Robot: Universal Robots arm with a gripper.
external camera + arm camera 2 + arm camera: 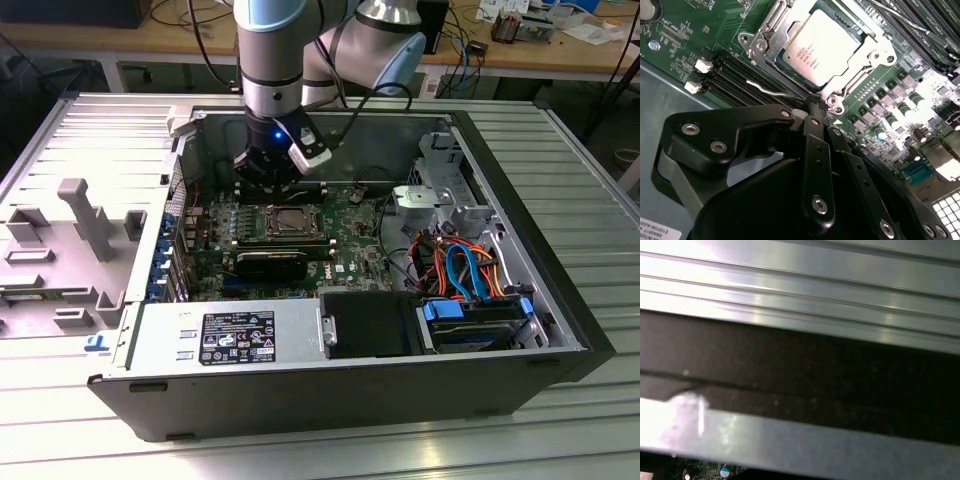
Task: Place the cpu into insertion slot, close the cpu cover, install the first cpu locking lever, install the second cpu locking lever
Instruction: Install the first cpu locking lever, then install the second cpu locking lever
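Second wrist view: end effector (812, 107) beside cpu cover (840, 85)

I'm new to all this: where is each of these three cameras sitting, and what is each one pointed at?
Exterior view: off the arm, above the open computer case, looking down at the green board and the arm over the cpu.
Second wrist view: rides on the arm, looking past the black pincer at the cpu under the cpu cover.
First wrist view: on the arm, facing ribbed metal and a dark band.
Shared: exterior and second wrist views both show the cpu.
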